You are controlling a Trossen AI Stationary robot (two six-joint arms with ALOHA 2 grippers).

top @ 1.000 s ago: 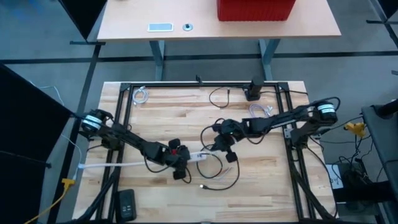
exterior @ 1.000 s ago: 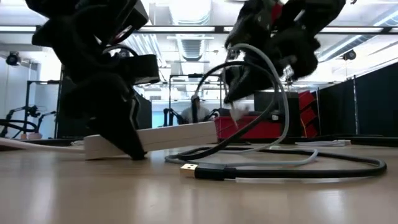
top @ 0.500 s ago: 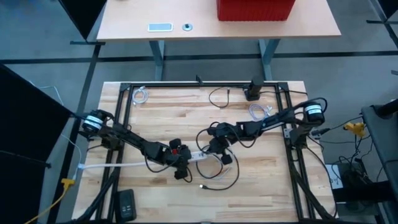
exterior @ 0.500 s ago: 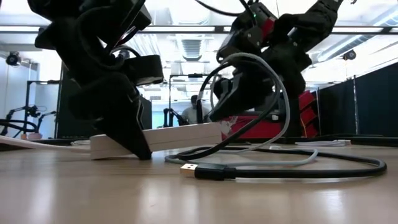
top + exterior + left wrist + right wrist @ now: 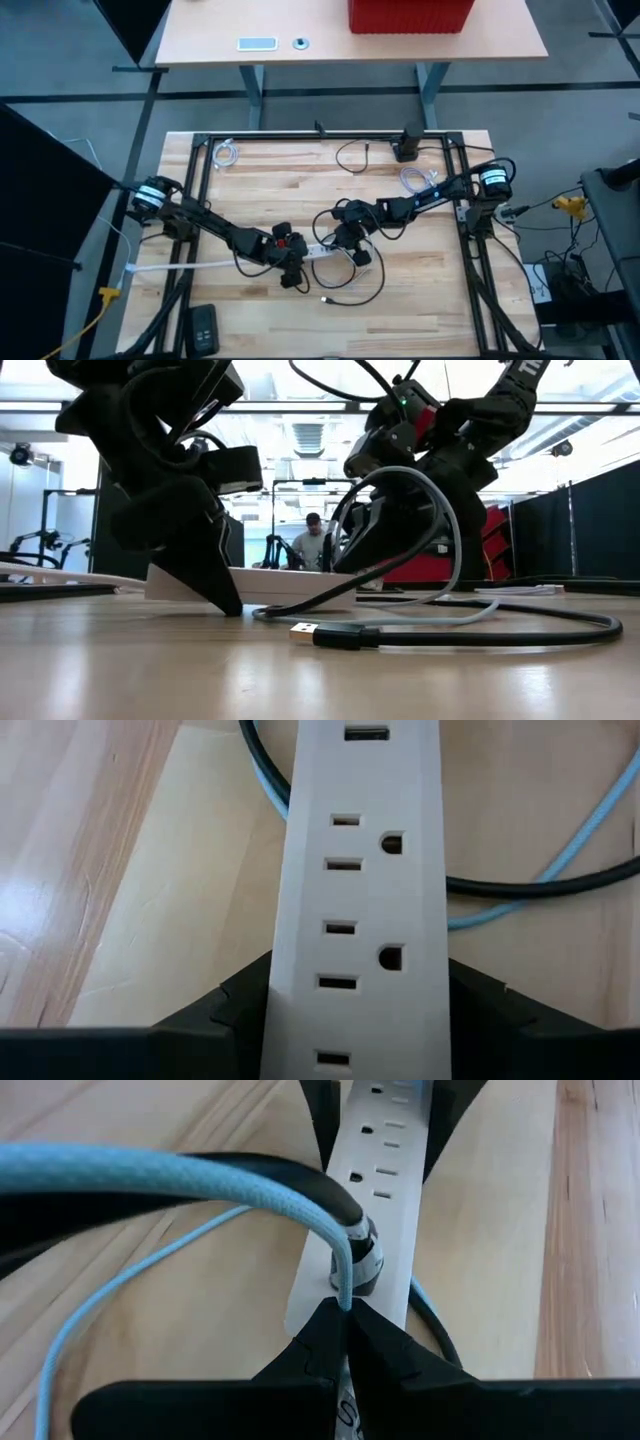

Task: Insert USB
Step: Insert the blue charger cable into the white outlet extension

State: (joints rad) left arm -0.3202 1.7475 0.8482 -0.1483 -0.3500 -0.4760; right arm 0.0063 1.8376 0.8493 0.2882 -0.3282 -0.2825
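The strip (image 5: 358, 910) was held clamped in the left gripper (image 5: 355, 1020), and the plug (image 5: 365, 1260), pinched in the right gripper (image 5: 345, 1335), was judged to need square alignment over the strip's end port before being pressed down.

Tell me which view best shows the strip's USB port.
Left wrist view: the USB port sits face-on at the far end of the strip, unblocked. In the right wrist view, cables and the right end effector cover that end. High view is too small; low view shows only the strip's side.
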